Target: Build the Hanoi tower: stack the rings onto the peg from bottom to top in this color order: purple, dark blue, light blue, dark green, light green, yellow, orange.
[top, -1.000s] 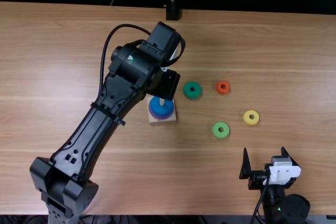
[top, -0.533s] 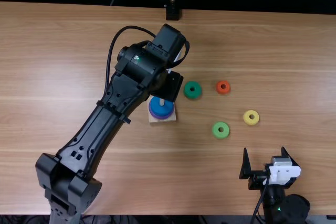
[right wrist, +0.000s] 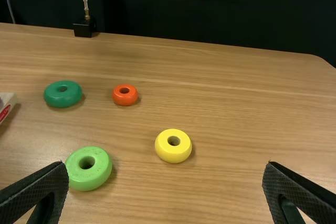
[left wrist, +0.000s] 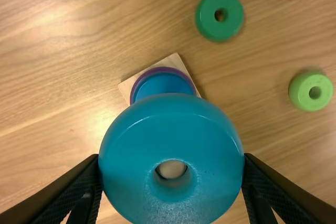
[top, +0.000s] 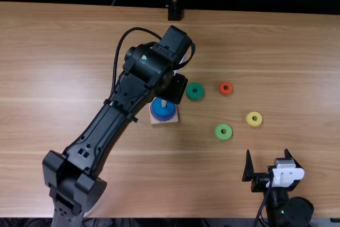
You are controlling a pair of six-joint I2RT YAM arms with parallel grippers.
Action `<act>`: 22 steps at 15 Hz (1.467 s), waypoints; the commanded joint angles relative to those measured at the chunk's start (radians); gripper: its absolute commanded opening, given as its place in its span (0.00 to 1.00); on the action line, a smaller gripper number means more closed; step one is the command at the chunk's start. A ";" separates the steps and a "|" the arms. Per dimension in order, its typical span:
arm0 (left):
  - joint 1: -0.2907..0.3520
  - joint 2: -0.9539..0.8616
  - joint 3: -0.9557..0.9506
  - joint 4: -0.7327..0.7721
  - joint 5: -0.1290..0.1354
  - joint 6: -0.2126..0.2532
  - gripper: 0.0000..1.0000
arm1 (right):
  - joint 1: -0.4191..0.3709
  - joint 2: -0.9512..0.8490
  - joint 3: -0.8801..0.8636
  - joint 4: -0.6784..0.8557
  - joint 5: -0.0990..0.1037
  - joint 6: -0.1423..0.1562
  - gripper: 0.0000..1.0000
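My left gripper (top: pixel 174 87) is over the table by the far side of the wooden base (top: pixel 166 122), where a dark blue ring (top: pixel 169 111) lies on a purple ring (top: pixel 155 116) around the peg (top: pixel 163 103). The left wrist view has this gripper (left wrist: pixel 171 157) shut on a light blue ring (left wrist: pixel 170 124), held above the base; a pale peg tip shows through its hole. Dark green (top: pixel 195 91), light green (top: pixel 223 132), yellow (top: pixel 254 119) and orange (top: pixel 226 88) rings lie loose. Near the table's front right, my right gripper (top: pixel 268 152) stands open; in its wrist view the gripper (right wrist: pixel 166 166) has empty fingers.
A black stand (top: pixel 175 11) rises at the table's far edge. The left arm (top: pixel 101 136) stretches diagonally across the table's left half, close beside the base. The loose rings lie to the right of the base.
The left arm has shifted slightly right, its gripper moving a little right and nearer to the dark green ring. The right arm and the loose rings have stayed still.
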 commanded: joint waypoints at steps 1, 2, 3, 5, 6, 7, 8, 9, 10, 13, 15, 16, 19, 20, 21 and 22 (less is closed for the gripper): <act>-0.010 0.012 0.017 -0.005 0.013 -0.010 1.00 | -0.011 -0.012 -0.068 -0.053 0.002 -0.004 1.00; -0.008 0.012 0.013 -0.008 0.013 -0.010 1.00 | -0.011 -0.012 -0.068 -0.053 0.002 -0.002 1.00; -0.005 0.011 -0.001 -0.008 0.013 -0.008 1.00 | -0.011 -0.012 -0.068 -0.053 0.002 -0.002 1.00; 0.003 0.003 -0.033 -0.008 0.011 -0.008 1.00 | -0.011 -0.012 -0.068 -0.053 0.002 -0.002 1.00; 0.006 -0.002 -0.041 -0.006 0.011 -0.006 1.00 | -0.011 -0.012 -0.068 -0.053 0.002 -0.002 1.00; 0.009 -0.009 -0.041 0.003 0.009 -0.005 1.00 | -0.011 -0.012 -0.068 -0.053 0.002 -0.002 1.00; 0.012 -0.043 -0.040 0.012 -0.002 -0.001 1.00 | -0.011 -0.012 -0.068 -0.053 0.002 -0.004 1.00; 0.018 -0.098 -0.041 0.034 -0.004 0.001 1.00 | -0.011 -0.012 -0.068 -0.053 0.002 -0.002 1.00; 0.055 -0.155 -0.047 0.082 -0.005 0.003 1.00 | -0.011 -0.012 -0.068 -0.053 0.002 -0.002 1.00; 0.191 -0.393 -0.310 0.307 0.004 0.001 1.00 | -0.011 -0.012 -0.068 -0.053 0.002 -0.002 1.00; 0.279 -0.545 -0.524 0.509 0.007 -0.001 1.00 | -0.011 -0.012 -0.068 -0.053 0.002 -0.004 1.00; 0.312 -0.623 -0.635 0.594 0.009 -0.003 1.00 | -0.011 -0.012 -0.068 -0.053 0.002 -0.002 1.00; 0.430 -0.891 -1.007 0.818 0.017 -0.005 1.00 | -0.011 -0.012 -0.068 -0.053 0.002 -0.002 1.00; 0.458 -0.983 -1.141 0.886 0.041 -0.006 1.00 | -0.011 -0.012 -0.068 -0.053 0.002 -0.002 1.00; 0.481 -1.079 -1.267 0.953 0.076 -0.006 1.00 | -0.011 -0.012 -0.068 -0.053 0.002 -0.004 1.00; 0.509 -1.161 -1.379 1.015 0.103 -0.005 1.00 | -0.011 -0.012 -0.068 -0.053 0.002 -0.004 1.00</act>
